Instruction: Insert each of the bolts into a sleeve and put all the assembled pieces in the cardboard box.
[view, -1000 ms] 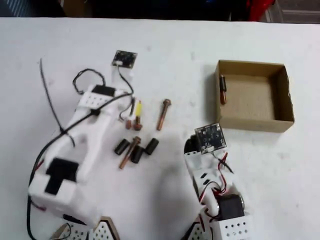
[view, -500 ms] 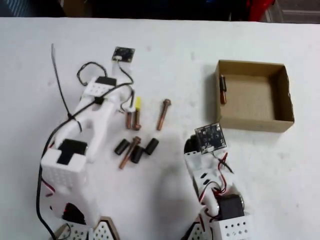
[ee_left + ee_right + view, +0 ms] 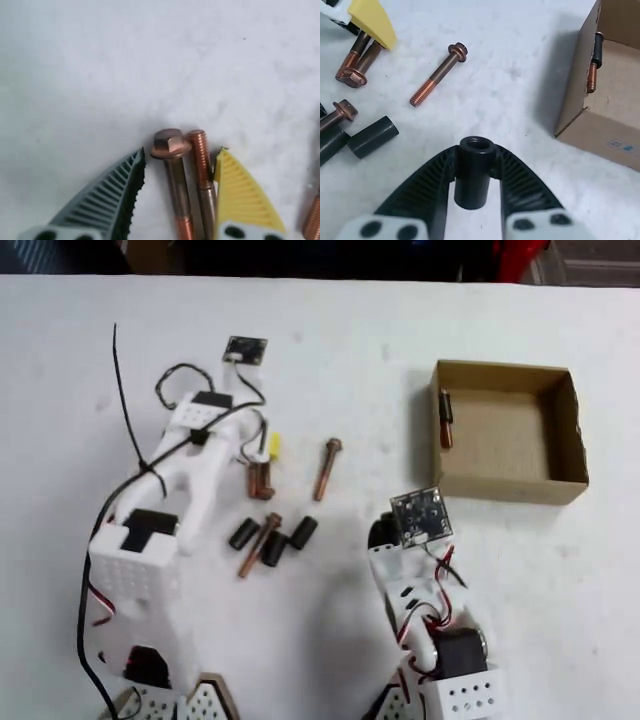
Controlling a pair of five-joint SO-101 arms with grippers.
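One done: a finished piece (image 3: 446,420), a bolt with a sleeve on it, lies in the cardboard box (image 3: 560,480), against the box's 9 o'clock wall.
Box: it sits at 2 o'clock from the middle of the table (image 3: 330,350) and has lots of room left.
Four to go: going by what lies out, four bolts and four sleeves are not joined yet. So about one part in five looks done.
Left pincer: the left pincer (image 3: 181,150) is wide. Its grey finger and its yellow finger stand on either side of a pair of bolts (image 3: 172,175). It is not squeezing them yet.
Pair of bolts: they lie side by side and touch, at 10 o'clock from the table's middle.
Right pincer: the right pincer (image 3: 475,150) is closed on a black sleeve (image 3: 472,185), hole end pointing out. It sits at 4 o'clock from the table's middle.
Lone bolt: a lone bolt (image 3: 326,470) lies by itself at 3 o'clock from the pair.
Little heap: a fourth bolt (image 3: 258,545) lies among three loose sleeves (image 3: 302,532), at 8 o'clock from the table's middle.
Step in hand: it looks like one bolt is to be picked up and pushed into the held sleeve.
Tricky bit: the two bolts touch, so taking just one may be hard.
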